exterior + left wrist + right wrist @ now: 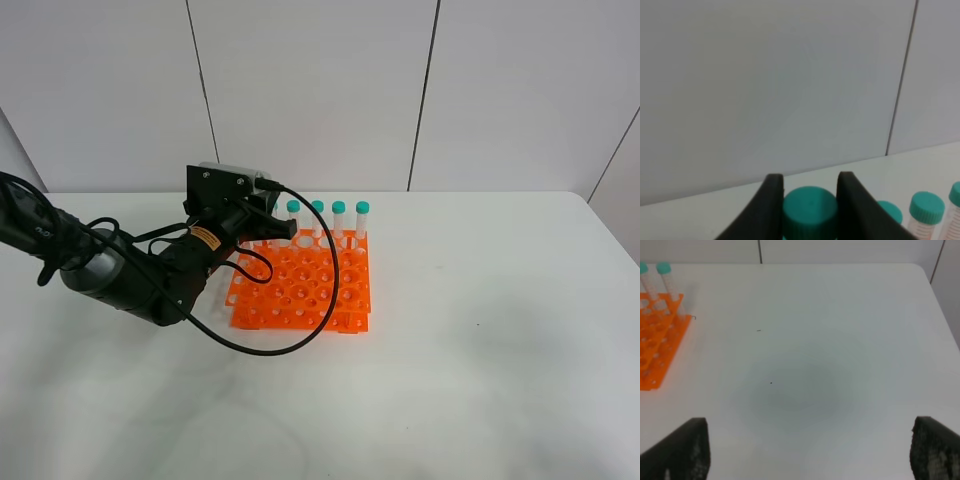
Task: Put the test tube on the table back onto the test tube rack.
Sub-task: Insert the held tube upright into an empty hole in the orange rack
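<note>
In the left wrist view my left gripper (pixel 810 176) is shut on the teal cap of the test tube (pixel 810 211), one black finger on each side. From above, that gripper (pixel 276 226) hangs over the back left part of the orange test tube rack (pixel 300 285), and the arm hides the held tube. Several teal-capped tubes (pixel 339 208) stand upright in the rack's back row. My right gripper (pixel 812 450) is open over bare white table (pixel 805 365), well to the side of the rack (pixel 655 345). It does not appear in the high view.
The left arm's black cable (pixel 300 335) loops across the rack's front holes. Neighbouring tube caps (pixel 926 207) stand close beside the held one. White wall panels (pixel 320 90) rise behind the table (pixel 480 330).
</note>
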Controlling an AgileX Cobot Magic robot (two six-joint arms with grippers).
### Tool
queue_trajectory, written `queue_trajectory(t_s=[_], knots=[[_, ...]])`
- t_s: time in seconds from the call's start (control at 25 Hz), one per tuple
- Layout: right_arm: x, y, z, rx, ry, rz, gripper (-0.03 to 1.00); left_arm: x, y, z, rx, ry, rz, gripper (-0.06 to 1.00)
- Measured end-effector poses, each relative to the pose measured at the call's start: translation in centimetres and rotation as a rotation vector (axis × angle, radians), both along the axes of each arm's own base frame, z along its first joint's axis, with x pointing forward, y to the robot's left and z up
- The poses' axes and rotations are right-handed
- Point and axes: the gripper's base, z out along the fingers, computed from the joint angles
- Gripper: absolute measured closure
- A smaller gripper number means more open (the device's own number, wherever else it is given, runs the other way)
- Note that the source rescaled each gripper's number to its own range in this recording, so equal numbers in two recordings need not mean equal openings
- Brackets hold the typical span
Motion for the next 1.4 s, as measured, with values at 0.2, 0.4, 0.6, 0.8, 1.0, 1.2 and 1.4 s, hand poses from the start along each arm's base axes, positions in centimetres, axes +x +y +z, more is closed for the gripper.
queue_trajectory(t_s=[0.2, 0.4, 0.6, 0.8, 1.0, 1.2, 1.4], knots=[[0.0, 0.0, 0.0, 0.000, 0.000, 0.000, 0.01, 0.0, 0.0, -0.1, 0.046, 0.001, 0.000, 0.94], [0.0, 0.0, 0.0, 0.000, 0.000, 0.000, 0.01, -0.2, 0.2, -1.7, 0.102, 0.077, 0.005, 0.94], [0.0, 0.0, 0.0, 0.000, 0.000, 0.000, 0.01, -0.1, 0.2, -1.7, 0.089, 0.082, 0.008, 0.94], [0.0, 0.0, 0.0, 0.000, 0.000, 0.000, 0.01, -0.2, 0.3, -2.2, 0.049, 0.126, 0.014, 0.94], [0.0, 0.0, 0.0, 0.000, 0.000, 0.000, 0.01, -0.2, 0.2, -3.1, 0.028, 0.154, 0.003, 0.94], [0.0, 0.0, 0.0, 0.000, 0.000, 0.000, 0.01, -0.2, 0.2, -3.2, 0.029, 0.152, -0.016, 0.94], [0.0, 0.0, 0.0, 0.000, 0.000, 0.000, 0.01, -0.2, 0.2, -3.2, 0.027, 0.153, -0.019, 0.94]])
